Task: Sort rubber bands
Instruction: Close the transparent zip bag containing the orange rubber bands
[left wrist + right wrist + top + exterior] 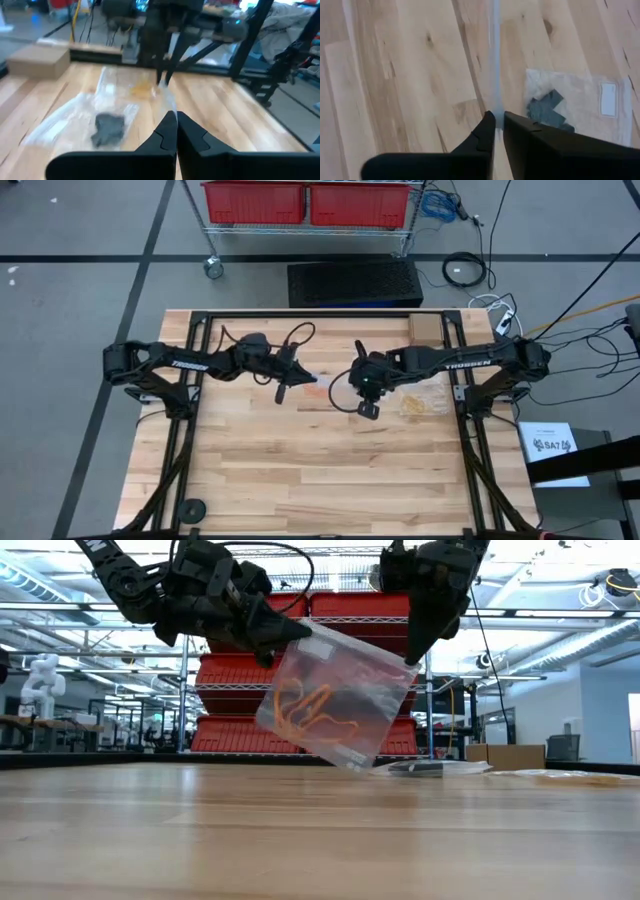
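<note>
Both fingers pinch one clear bag (340, 700) (orange rubber bands (312, 712) inside); arms read TROSSEN.

We see a clear bag (340, 700) hanging above the bench (300, 830), between the left tool (285, 635) and right tool (412, 658), each pinching one upper corner. Rubber bands (312, 710) sit inside it. A second bag (575, 107) lies flat on the bench behind.
</note>
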You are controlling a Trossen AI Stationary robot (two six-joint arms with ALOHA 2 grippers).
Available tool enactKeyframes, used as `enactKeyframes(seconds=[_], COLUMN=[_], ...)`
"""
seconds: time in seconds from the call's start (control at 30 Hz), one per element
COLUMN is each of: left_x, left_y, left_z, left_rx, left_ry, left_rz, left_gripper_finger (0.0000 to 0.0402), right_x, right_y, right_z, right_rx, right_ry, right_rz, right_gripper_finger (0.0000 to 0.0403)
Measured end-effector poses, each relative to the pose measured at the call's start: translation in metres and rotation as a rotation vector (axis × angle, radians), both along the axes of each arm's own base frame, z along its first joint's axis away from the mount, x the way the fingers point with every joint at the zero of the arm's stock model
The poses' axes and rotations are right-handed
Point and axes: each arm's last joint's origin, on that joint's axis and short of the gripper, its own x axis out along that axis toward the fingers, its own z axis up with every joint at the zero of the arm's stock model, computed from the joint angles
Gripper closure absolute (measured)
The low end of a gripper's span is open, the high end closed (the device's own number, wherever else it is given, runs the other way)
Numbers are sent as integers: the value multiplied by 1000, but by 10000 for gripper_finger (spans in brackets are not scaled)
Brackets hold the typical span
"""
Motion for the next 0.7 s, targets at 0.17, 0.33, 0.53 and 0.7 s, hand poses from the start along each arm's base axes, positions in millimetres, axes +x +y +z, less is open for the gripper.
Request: enactKeyframes(seconds=[0.17,0.33,0.53,0.7], left_x=[-3,-9,-17,-24], left_y=[2,7,12,18], left_z=[-12,-30,-41,-44], left_rx=[16,128,204,191], left_ry=[128,335,492,560], left_rz=[75,303,454,477], left_gripper_finger=[401,399,364,309], right_x=[-5,-7,-6,-4], right_y=[0,-3,-8,-9], right_z=[-3,-4,-3,-2], right_rx=[-1,-94,-166,-187], right_ry=[53,79,70,53], right_rz=[-7,-38,-63,-51], right_gripper_finger=[352,293,242,246])
